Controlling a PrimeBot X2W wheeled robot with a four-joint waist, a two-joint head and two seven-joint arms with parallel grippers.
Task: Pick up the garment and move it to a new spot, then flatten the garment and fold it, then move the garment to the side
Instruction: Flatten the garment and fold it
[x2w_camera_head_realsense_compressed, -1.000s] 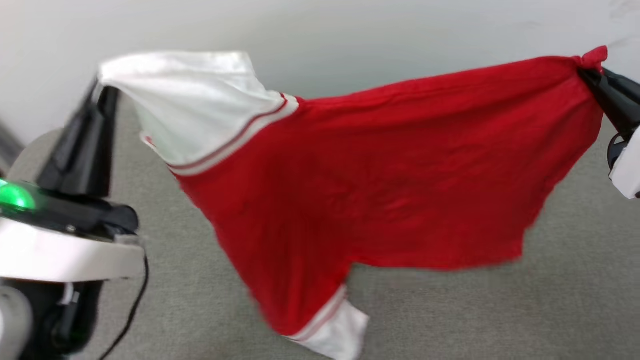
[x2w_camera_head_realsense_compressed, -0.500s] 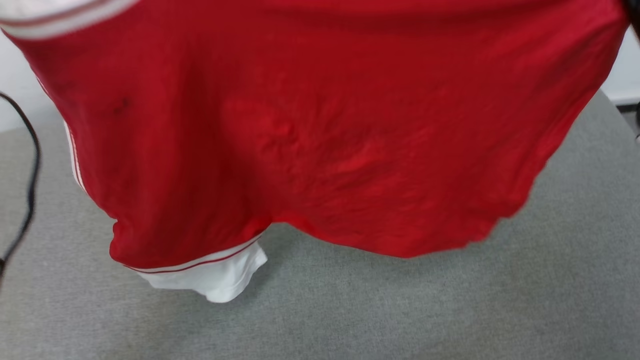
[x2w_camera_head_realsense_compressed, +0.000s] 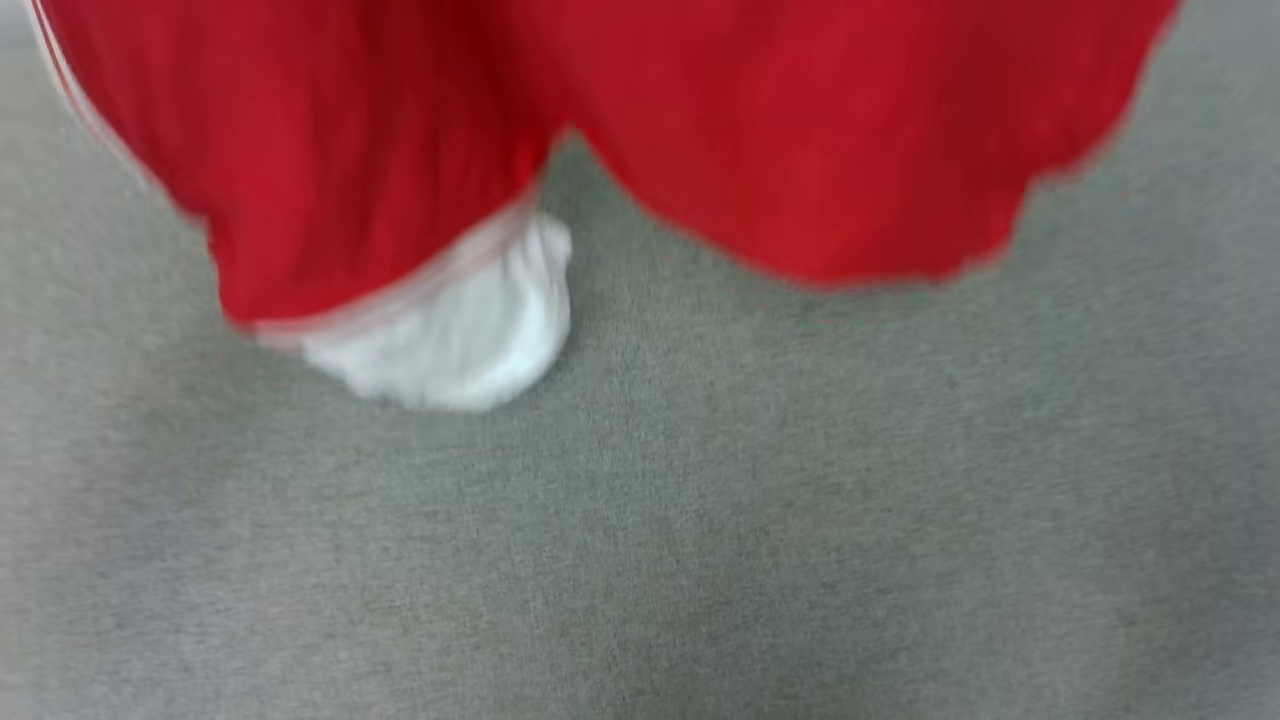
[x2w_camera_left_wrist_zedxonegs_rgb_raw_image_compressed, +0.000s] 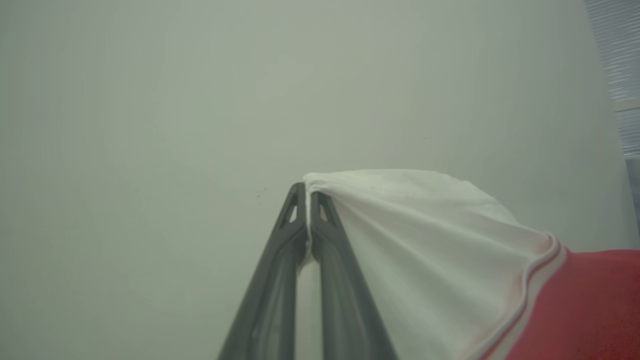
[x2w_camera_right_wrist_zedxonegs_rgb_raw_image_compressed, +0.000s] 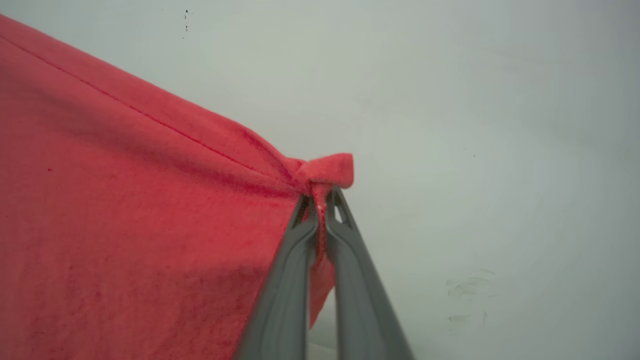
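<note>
In the blurred head view, we saw the red jersey shirt with white short sleeves (x2w_camera_head_realsense_compressed: 800, 130) hanging across the top, its lower hem above the grey fabric-covered desk (x2w_camera_head_realsense_compressed: 700, 560). One white sleeve (x2w_camera_head_realsense_compressed: 455, 340) with striped trim drooped lowest, and we could not tell whether it touched the desk. In the left wrist view, our left hand (x2w_camera_left_wrist_zedxonegs_rgb_raw_image_compressed: 306, 192) was clenched on the edge of the second white sleeve (x2w_camera_left_wrist_zedxonegs_rgb_raw_image_compressed: 425, 235), held up before a pale wall (x2w_camera_left_wrist_zedxonegs_rgb_raw_image_compressed: 150, 100). In the right wrist view, our right hand (x2w_camera_right_wrist_zedxonegs_rgb_raw_image_compressed: 320, 197) was clamped on a bunched red corner of the shirt, which spread away leftward.
</note>
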